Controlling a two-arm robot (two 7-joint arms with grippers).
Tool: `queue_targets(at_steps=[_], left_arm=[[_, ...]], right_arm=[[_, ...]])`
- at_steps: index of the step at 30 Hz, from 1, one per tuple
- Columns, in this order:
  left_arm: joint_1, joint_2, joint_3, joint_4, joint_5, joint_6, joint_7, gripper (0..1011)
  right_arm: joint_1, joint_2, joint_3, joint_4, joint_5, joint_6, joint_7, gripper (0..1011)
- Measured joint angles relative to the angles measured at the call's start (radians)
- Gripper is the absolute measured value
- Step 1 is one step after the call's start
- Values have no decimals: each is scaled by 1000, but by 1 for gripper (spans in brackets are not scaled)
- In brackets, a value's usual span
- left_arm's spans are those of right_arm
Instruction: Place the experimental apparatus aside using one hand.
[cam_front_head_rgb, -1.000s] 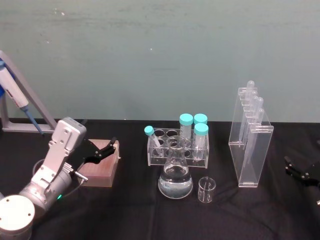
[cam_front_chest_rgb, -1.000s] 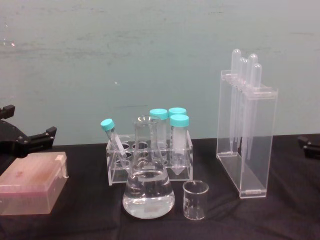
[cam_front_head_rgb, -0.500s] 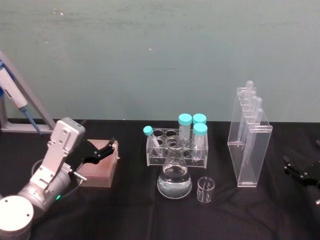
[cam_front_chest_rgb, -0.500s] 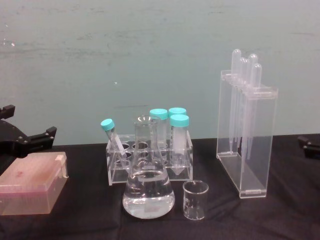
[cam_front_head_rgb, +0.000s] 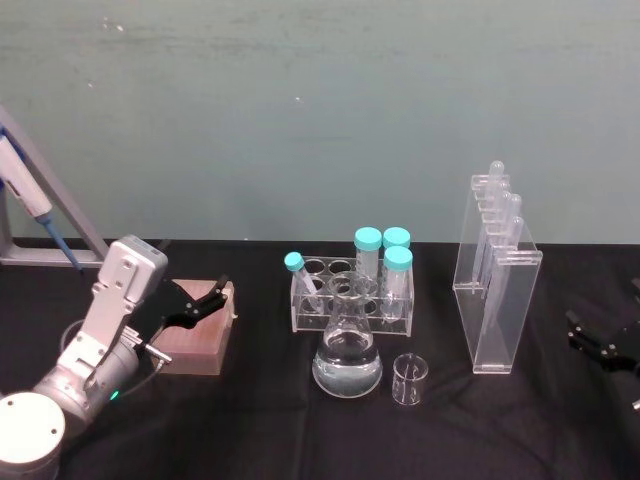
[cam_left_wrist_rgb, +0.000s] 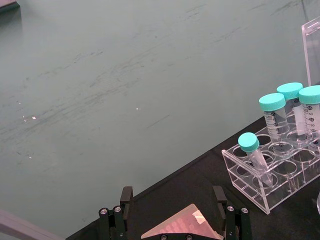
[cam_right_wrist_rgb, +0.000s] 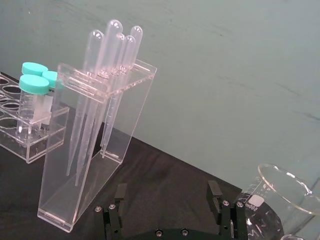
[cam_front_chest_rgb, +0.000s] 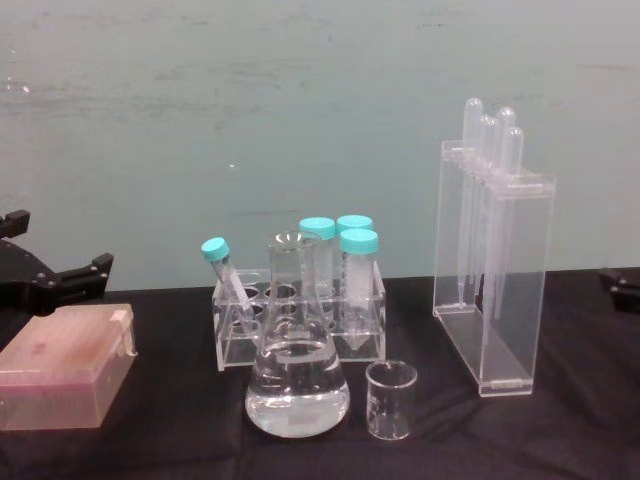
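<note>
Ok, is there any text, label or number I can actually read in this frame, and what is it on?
"40" and "30", probably: scale numerals on a teal-capped tube in the clear rack; the rest of the scale is too small to read.
White marking patch on a glass vessel in the right wrist view: print blurred, unreadable.
Pipette stand, flask, small beaker: no legible text.

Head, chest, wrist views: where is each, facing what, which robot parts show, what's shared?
Head: high, looking down at the table; left hand at left, right hand at right.
Chest: low, looking across at the flask; a hand at each edge.
Left wrist: behind the open left hand, facing the tube rack.
Right wrist: behind the open right hand, facing the pipette stand.
Shared: the tube rack, in both wrist views.
</note>
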Motion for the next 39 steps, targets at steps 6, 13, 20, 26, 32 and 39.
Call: queue_targets(at_steps=[6,13,20,26,32,39], left_arm=[[0,0,0,0,0,0,0,1000],[0,0,0,0,0,0,0,1000],[0,0,0,0,0,0,0,1000],[0,0,0,0,0,0,0,1000],[0,0,0,0,0,0,0,1000],[0,0,0,0,0,0,0,1000]], right_arm=[[-39,6,22,-55,-21,16,-24,1000],[-107,17,48,-145,-38,51,-54,1000],[-174,34,68,-235,-53,65,-61,1000],[-208,35,74,-289,-59,43,-28,1000],[-213,16,73,-299,-64,16,2,1000],[-191,-31,82,-289,-52,11,15,1000]])
